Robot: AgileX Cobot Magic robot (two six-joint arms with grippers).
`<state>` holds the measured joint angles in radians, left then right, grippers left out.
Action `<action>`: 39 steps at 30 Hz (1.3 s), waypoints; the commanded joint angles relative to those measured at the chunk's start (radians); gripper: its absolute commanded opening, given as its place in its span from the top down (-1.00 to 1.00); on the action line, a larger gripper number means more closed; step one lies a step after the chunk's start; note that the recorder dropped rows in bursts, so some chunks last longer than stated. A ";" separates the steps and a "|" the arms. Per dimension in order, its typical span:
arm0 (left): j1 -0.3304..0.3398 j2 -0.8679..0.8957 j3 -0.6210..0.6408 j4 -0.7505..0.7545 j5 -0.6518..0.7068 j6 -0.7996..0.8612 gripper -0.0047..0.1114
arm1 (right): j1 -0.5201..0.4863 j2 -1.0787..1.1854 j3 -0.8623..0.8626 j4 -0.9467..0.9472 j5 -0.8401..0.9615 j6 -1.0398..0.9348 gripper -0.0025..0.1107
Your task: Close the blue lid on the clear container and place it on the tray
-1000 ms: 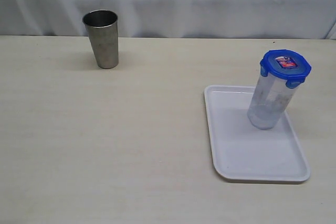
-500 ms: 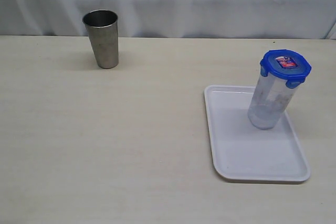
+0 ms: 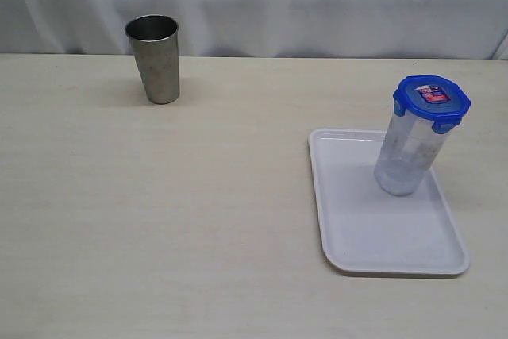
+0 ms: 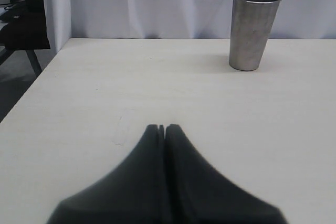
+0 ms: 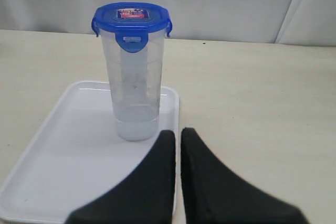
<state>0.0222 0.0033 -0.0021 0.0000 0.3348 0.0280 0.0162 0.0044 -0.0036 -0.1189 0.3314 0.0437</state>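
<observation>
- One tall, clear, slightly tapered plastic container (image 3: 406,156), upright on the tray, base in the tray's far half.
- One blue round-cornered plastic lid (image 3: 431,97) seated on the container's mouth, red-and-white sticker at its centre.
- Three snap flaps in sight in the right wrist view; the near one folded down against the container wall.
- One flat white rectangular plastic tray (image 3: 373,240) with rounded corners and a low rim, on the right side of the surface; nothing on it but the container.
- One dull steel cup (image 3: 156,57), upright, open end up, at the far left of the surface, well apart from tray and container.
- One pale, wood-grained surface (image 3: 198,212) carrying all of it; white cloth backdrop behind.
- Left fingers (image 4: 152,153): one pair, black, pressed together, holding nothing, high over bare surface, tips pointing toward the steel cup from well short of it.
- Right fingers (image 5: 164,161): one pair, black, closed with only a thin seam between them, holding nothing, tips high above the surface, short of the tray and the container, not touching the container.
</observation>
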 commanded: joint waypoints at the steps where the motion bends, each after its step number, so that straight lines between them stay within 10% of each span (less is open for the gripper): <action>1: 0.003 -0.003 0.002 0.007 -0.010 -0.006 0.92 | -0.005 -0.004 0.004 0.006 0.007 -0.005 0.88; 39: 0.003 -0.003 0.002 0.007 -0.010 -0.006 0.92 | -0.007 -0.004 0.004 0.033 0.014 -0.052 0.88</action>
<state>0.0222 0.0033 -0.0021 0.0000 0.3348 0.0280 0.0142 0.0044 -0.0036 -0.0878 0.3419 -0.0091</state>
